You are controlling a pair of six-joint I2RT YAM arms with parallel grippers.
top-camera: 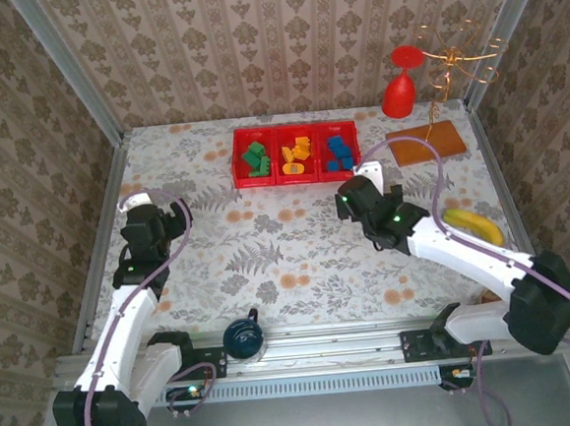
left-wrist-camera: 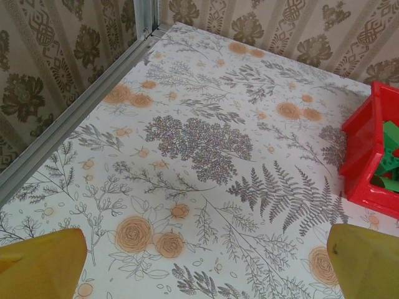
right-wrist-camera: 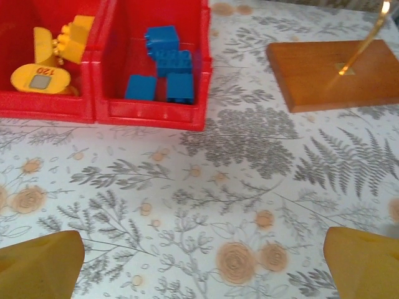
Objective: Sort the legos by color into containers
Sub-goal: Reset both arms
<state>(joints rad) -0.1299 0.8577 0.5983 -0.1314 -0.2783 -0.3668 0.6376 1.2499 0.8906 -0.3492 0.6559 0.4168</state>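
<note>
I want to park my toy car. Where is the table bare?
Bare: the middle, between the tray, left arm and right arm, and the back left corner beside the tray. Crowded: the right, with board and banana.

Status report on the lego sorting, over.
Left end effector open, empty. Right end effector open, empty, facing the red tray. Legos in tray, green, yellow, blue, one color per compartment. Wooden board beside tray, not touching.

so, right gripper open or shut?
Open: the right gripper has its fingertips wide apart, bare tablecloth between them, nothing held.
</note>
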